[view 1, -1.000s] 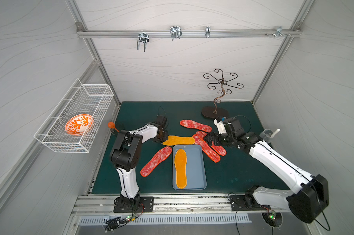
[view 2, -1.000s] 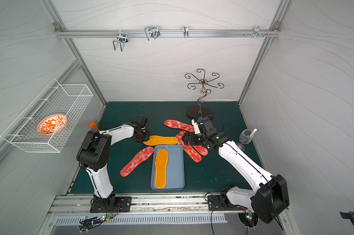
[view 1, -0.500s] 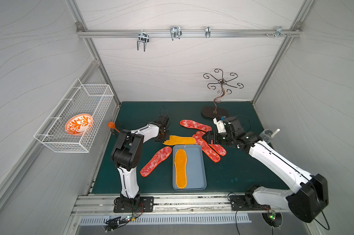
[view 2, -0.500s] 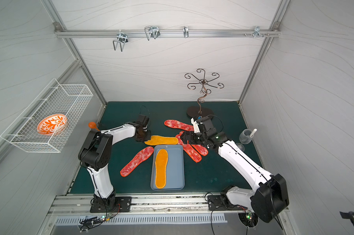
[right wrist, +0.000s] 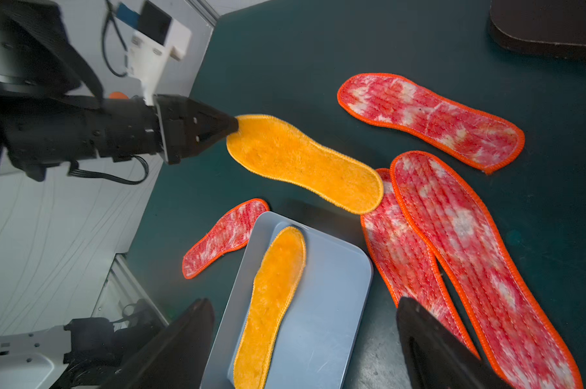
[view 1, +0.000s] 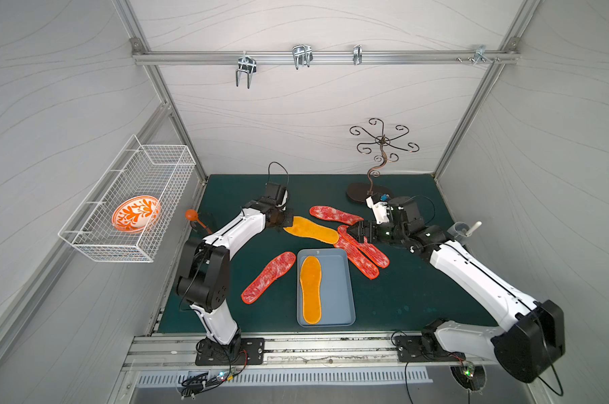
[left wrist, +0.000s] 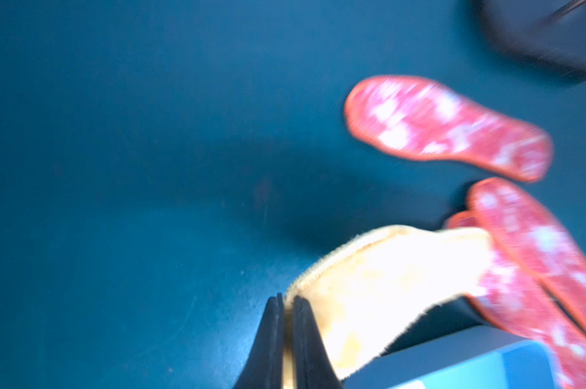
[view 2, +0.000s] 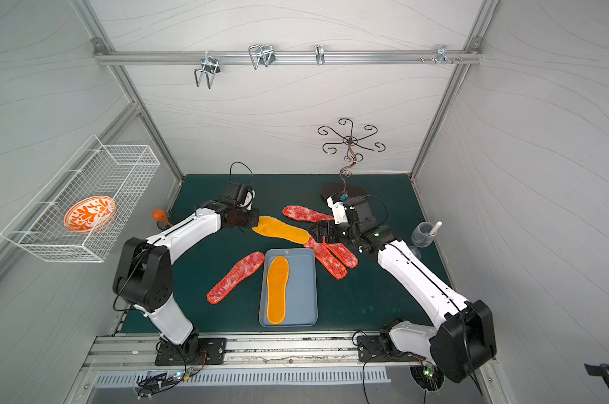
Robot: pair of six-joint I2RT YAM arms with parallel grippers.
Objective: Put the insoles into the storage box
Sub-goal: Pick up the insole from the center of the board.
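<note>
- Desk [view 1: 401, 297]: dark green mat, walled on three sides.
- Storage box [view 1: 338, 280]: grey-blue tray at the middle of the desk's near edge, long side running near to far.
- Yellow insole, boxed [view 1: 310, 290]: lies flat inside the storage box along its left side.
- Yellow insole, gripped [view 1: 312, 229]: just beyond the box's far edge. One end is in the left gripper; the other end lies over the tip of a red insole.
- Left gripper [view 1: 289, 224]: jaws pressed together, pinching the edge of the gripped yellow insole, as the left wrist view shows.
- Red insole, left [view 1: 268, 277]: flat on the desk just left of the box, angled, apart from the others.
- Red insole, far [view 1: 335, 214]: flat on the desk, toward the far edge beside the stand's base.
- Red insoles, overlapped pair [view 1: 362, 262] and [view 1: 376, 253]: right of the box, one partly over the other, orange stitched edges showing.
- Right gripper [view 1: 355, 233]: jaws spread wide with nothing between them, above the far tips of the overlapped pair. Contact cannot be told.
- Scrolled metal stand [view 1: 380, 164]: upright near the far right corner.
- Glass with white stick [view 1: 459, 231]: at the right edge.
- Wire basket [view 1: 131, 182]: on the left wall, holding an orange-patterned bowl [view 1: 136, 218].
</note>
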